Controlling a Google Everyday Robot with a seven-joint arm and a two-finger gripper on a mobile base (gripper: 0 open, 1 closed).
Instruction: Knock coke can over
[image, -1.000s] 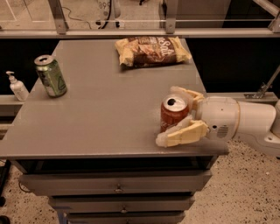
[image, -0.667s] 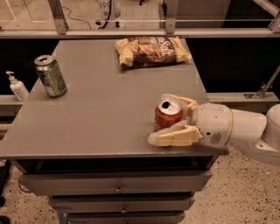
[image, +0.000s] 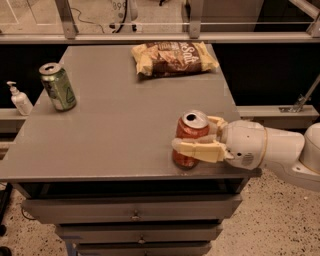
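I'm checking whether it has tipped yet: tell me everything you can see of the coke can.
The coke can is red metal with a silver top and open tab hole. It stands roughly upright near the front right corner of the table. The gripper reaches in from the right, its fingers closed around the can, one across its front.
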